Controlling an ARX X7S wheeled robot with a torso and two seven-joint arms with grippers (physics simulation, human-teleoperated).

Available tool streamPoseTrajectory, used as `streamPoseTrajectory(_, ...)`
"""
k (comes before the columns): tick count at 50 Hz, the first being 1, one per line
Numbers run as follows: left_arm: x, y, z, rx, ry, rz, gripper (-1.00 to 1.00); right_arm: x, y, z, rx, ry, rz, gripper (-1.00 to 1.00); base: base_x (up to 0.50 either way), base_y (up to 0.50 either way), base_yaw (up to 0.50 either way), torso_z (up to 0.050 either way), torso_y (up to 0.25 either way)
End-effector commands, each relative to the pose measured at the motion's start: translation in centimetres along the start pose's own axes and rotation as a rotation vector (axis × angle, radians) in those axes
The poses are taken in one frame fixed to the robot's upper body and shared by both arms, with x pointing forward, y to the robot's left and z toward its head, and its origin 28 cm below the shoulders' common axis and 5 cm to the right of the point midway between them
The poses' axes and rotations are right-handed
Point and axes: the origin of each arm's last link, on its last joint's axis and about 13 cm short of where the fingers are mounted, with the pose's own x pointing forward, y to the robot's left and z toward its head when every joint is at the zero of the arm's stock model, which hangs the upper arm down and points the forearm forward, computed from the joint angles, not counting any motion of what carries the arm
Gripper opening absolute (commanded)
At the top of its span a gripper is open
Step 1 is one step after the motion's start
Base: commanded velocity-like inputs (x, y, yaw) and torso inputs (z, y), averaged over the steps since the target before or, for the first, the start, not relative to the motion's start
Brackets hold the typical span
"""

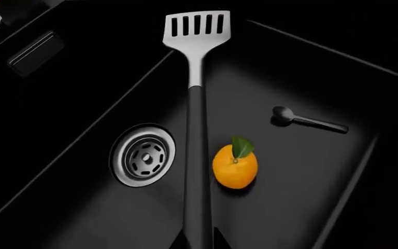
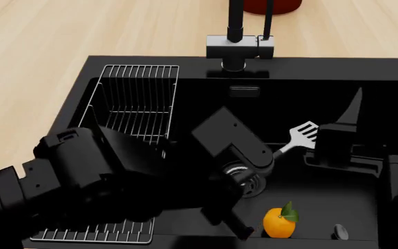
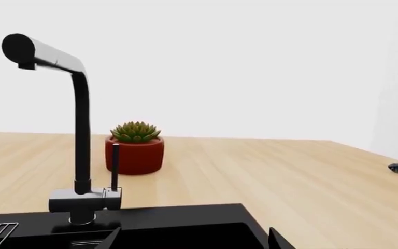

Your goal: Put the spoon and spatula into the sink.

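Left wrist view: left hand point(image 1: 199, 239) clamped on spatula point(image 1: 197, 78) handle.

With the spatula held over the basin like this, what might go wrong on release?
The left gripper holds the spatula above the sink, directly beside the orange. Dropped here, the handle may strike the orange and roll it. It could also land on the spoon, already lying on the sink floor, or across the drain.

One slotted silver-headed spatula with a long black handle point(image 1: 196, 129) runs straight out from the left pincer point(image 1: 197, 239). Beside its handle lie one round orange fruit with a green leaf point(image 1: 235, 166) and, beyond that, one small grey metal spoon point(image 1: 306, 120). One round metal drain point(image 1: 143, 155) sits on the handle's other side.
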Motion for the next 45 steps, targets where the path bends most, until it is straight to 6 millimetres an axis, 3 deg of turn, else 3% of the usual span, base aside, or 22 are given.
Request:
streamPoseTrajectory(1,0.3,0.0,-0.8,0.016,0.035,0.006,-1.00,-0.1,0.0,-0.1,0.003,0.001,-0.004,1.00,0.00,0.00,0.00,0.000,0.000)
streamPoseTrajectory(25,0.4,0.1,-1.0,0.002,0.051,0.003,-1.00,-0.4,-0.2,-0.1,0.006,-0.002,-0.011,1.00,0.00,0.00,0.00,0.000,0.000)
streamPoseTrajectory(26,0.3,0.2,-0.9,-0.008,0.055,0.001,1.00,-0.3,-0.2,0.0,0.006,-0.003,-0.011,1.00,0.00,0.00,0.00,0.000,0.000)
streamPoseTrajectory(45,-0.4,0.3,0.5,-0.018,0.012,-0.006,1.00,-0.3,-0.2,0.3,0.005,-0.011,-0.008,1.00,0.00,0.00,0.00,0.000,0.000)
